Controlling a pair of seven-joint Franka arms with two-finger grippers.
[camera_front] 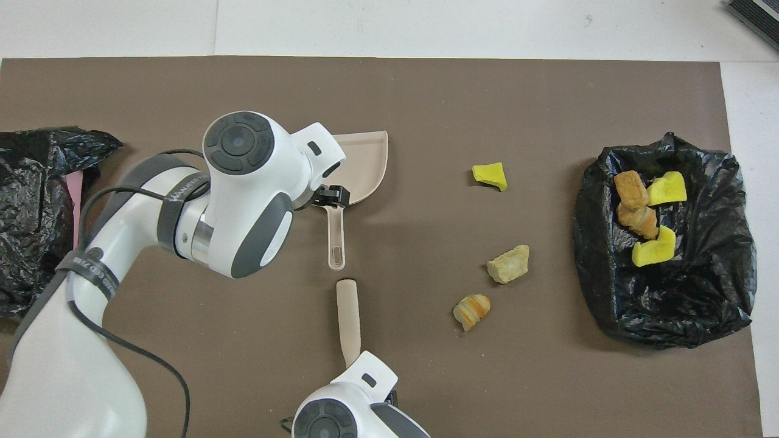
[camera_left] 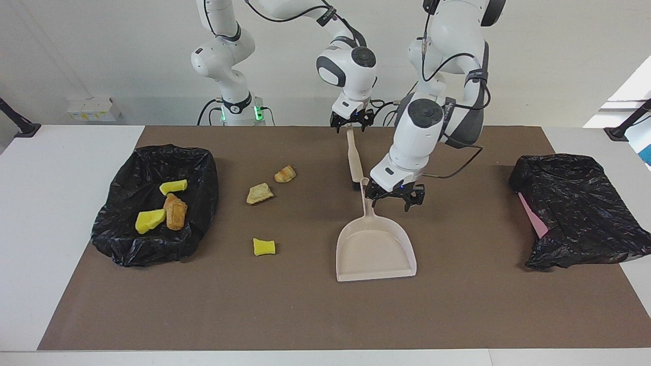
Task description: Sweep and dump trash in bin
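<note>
The trash [camera_left: 264,246] is split: four bits already lie in the black-lined bin [camera_left: 203,168] at the right arm's end of the table, and three lie loose on the brown mat [camera_left: 305,315] between that bin and the dustpan [camera_left: 375,249]; one yellow chunk is farthest from the robots, with a tan lump [camera_left: 260,193] and a striped bread piece [camera_left: 285,174] nearer them. My left gripper [camera_left: 394,199] hangs over the neck of the dustpan with fingers apart, holding nothing; my right gripper [camera_left: 349,122] sits over the near end of the brush [camera_left: 353,160], fingers also apart and not yet clamped on it. I judge both pickups are the step in hand: I'd drop the left squarely across the dustpan handle and close mid-handle so the pan cannot swing. The dustpan's long axis runs toward and away from the robots, mouth pointing away from them, so it must turn toward the trash; the brush lies nearly in line with it.
</note>
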